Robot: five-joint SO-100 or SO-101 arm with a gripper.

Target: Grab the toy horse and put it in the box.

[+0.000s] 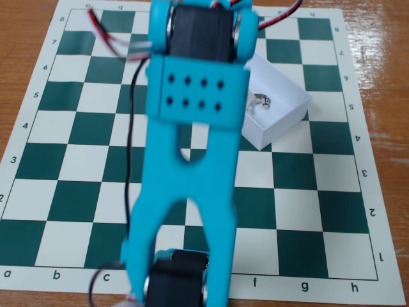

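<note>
The white open-topped box stands on the chessboard mat right of centre, its left part hidden behind my arm. The toy horse, a tiny grey-and-white figurine, lies inside the box near its left side, just past the arm's edge. My blue arm runs from the bottom edge up the middle of the fixed view and covers the board's centre. Its black motor block sits at the top. The gripper's fingers do not show; they are hidden under the arm or out of the picture.
The green-and-white chessboard mat lies on a wooden table. Red and black cables loop over the mat's top left, and a black cable runs down beside the arm.
</note>
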